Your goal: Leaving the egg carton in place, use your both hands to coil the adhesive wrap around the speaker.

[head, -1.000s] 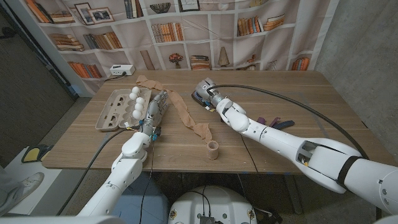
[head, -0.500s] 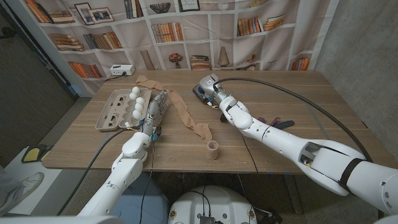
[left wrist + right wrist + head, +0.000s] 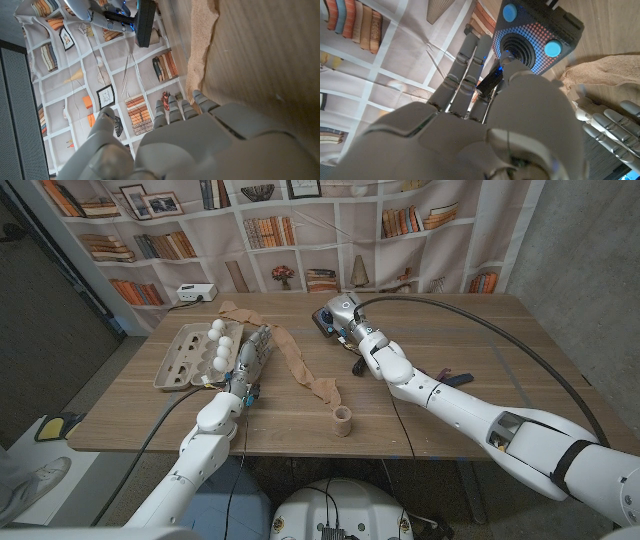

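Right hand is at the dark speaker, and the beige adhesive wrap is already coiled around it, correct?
Not quite. The right hand is at the dark speaker, but the beige adhesive wrap lies strung out across the wooden table, not coiled around it; the head view shows this.

Even, soft indoor light; wrist views blur up close.

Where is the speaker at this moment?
In the head view the speaker is held up in the right hand, over the table's far middle, with the adhesive wrap lying to its left.
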